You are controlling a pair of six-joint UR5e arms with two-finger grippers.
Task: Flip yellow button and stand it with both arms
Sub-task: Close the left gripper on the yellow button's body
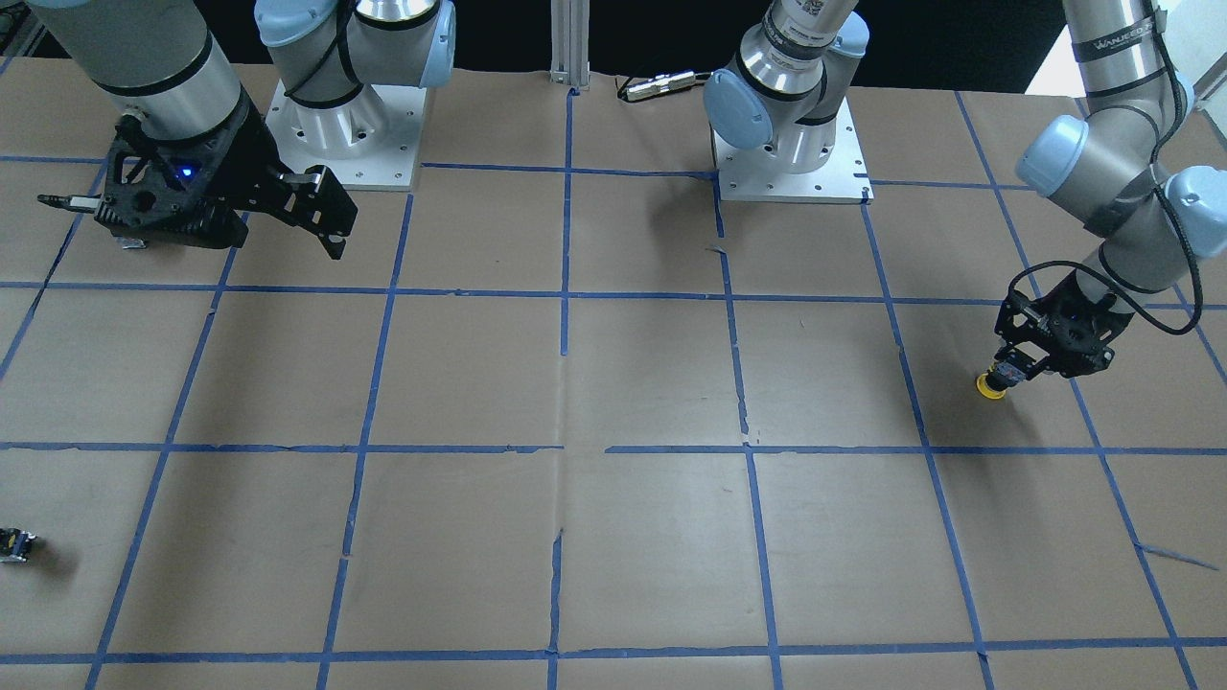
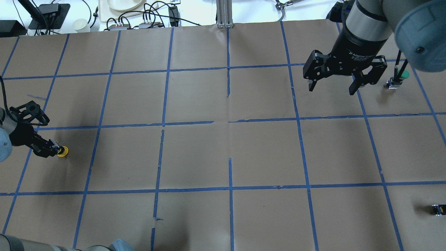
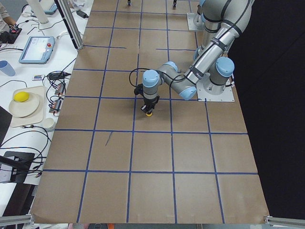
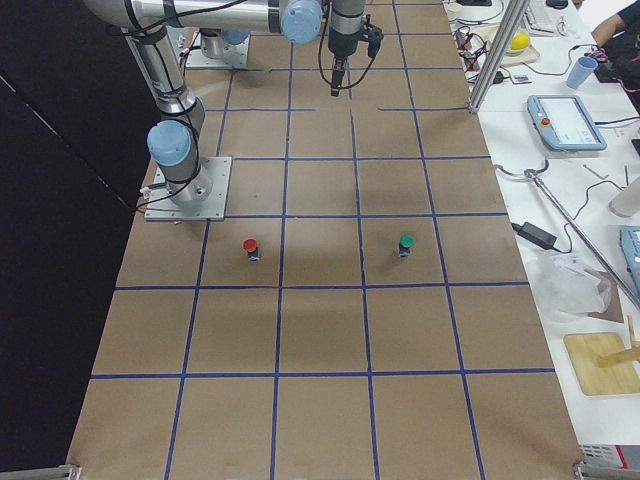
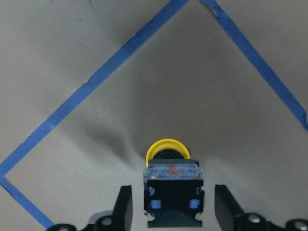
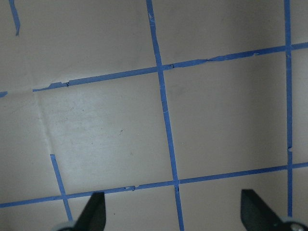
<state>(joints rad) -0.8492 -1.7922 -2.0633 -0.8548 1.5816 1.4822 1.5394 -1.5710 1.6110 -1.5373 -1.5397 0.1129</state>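
The yellow button [image 1: 991, 384] rests with its yellow cap down on the brown paper and its black-and-grey base pointing up at a tilt. It also shows in the overhead view [image 2: 63, 151] and the left wrist view [image 5: 167, 153]. My left gripper [image 1: 1008, 368] is open. In the left wrist view [image 5: 173, 199] its fingers [image 5: 124, 208] stand on either side of the base, with a small gap on each side. My right gripper [image 2: 331, 87] is open and empty, raised above the table far from the button, and also shows in its wrist view [image 6: 176, 211].
A green-capped button [image 2: 401, 74] stands on the table, well away from my raised right gripper. A red-capped button [image 4: 250, 246] stands near my right arm's base plate [image 4: 190, 190]. A tiny dark block [image 2: 437, 209] at the front view's edge is the base of a capped button. Blue tape lines grid the paper.
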